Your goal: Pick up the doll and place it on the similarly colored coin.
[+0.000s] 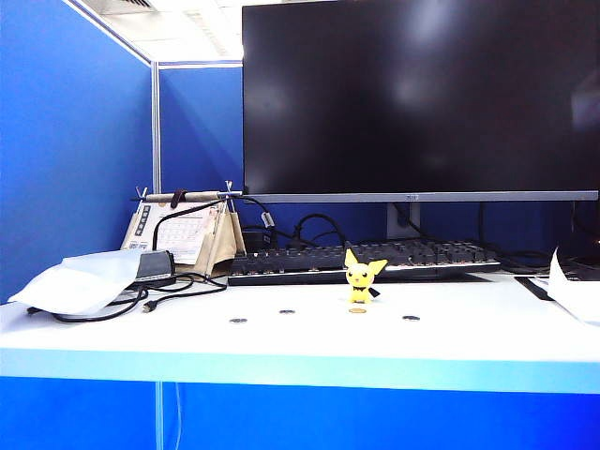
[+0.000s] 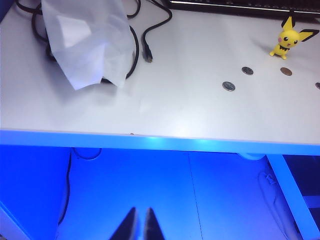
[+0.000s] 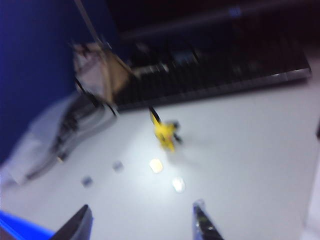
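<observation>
right wrist view smeared — doll (image 3: 165,134) blurred, featureless.

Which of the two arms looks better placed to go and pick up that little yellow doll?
Probably the right. The right gripper hangs open over the table, the doll ahead. The left gripper sits shut just past the table edge.

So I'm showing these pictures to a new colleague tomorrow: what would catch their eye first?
Probably the tiny yellow big-eared doll standing upright on the white table before the black keyboard, with the small brass-coloured coin just in front of it. Above looms the big dark monitor. Of the arms, the right gripper hangs open above the table near the doll, while the left gripper sits shut just past the table edge.
</observation>
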